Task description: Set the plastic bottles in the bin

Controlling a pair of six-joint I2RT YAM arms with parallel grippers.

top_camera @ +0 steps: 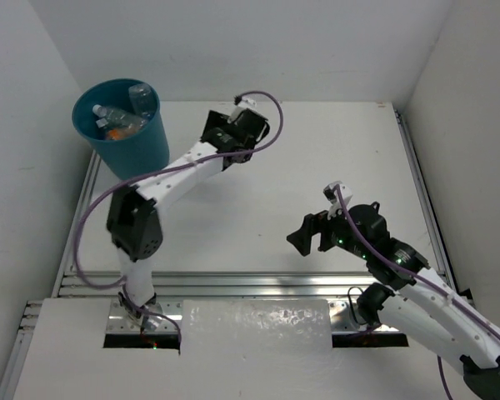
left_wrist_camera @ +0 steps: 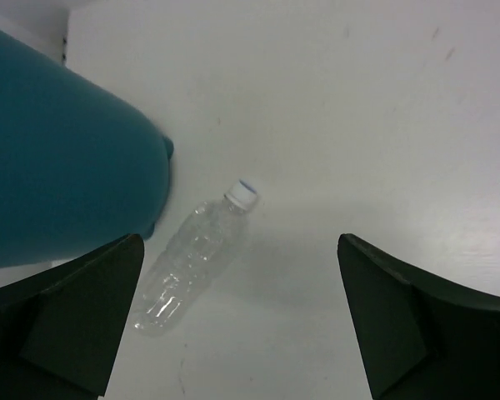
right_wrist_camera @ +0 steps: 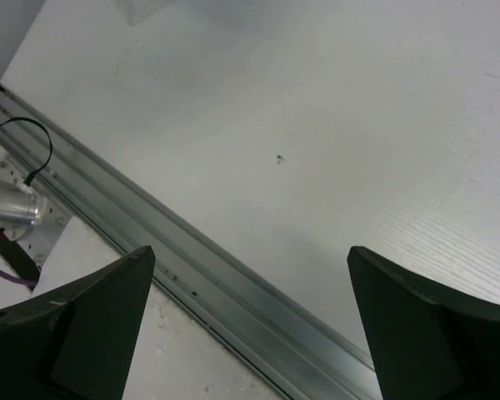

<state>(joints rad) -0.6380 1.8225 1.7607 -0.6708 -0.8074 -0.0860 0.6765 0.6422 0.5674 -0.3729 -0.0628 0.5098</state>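
1. The bin [top_camera: 122,133] stands at the far left corner of the worktop [top_camera: 317,158], upright with its mouth open to the overhead camera.
2. Several plastic bottles [top_camera: 117,119] already lie inside the bin: clear ones with pale caps and at least one orange one. An exact count is not readable.
3. One clear bottle [left_wrist_camera: 192,258] with a white cap is outside the bin. It lies on its side on the worktop just beside the bin's base, cap pointing away from the left arm. Whether it touches the bin cannot be told.
4. The left end effector [left_wrist_camera: 240,267] hangs above that bottle, to the right of the bin. Its fingers are spread wide and released, with nothing between them.
5. In the left wrist view the bottle's bottom end lies near the left-hand finger [left_wrist_camera: 83,317].
6. The right end effector [top_camera: 308,236] is well apart from the bin, over the near right part of the worktop. It is also spread and empty.
7. Below the right end effector the wrist view shows bare worktop and a metal rail [right_wrist_camera: 233,287] running diagonally.
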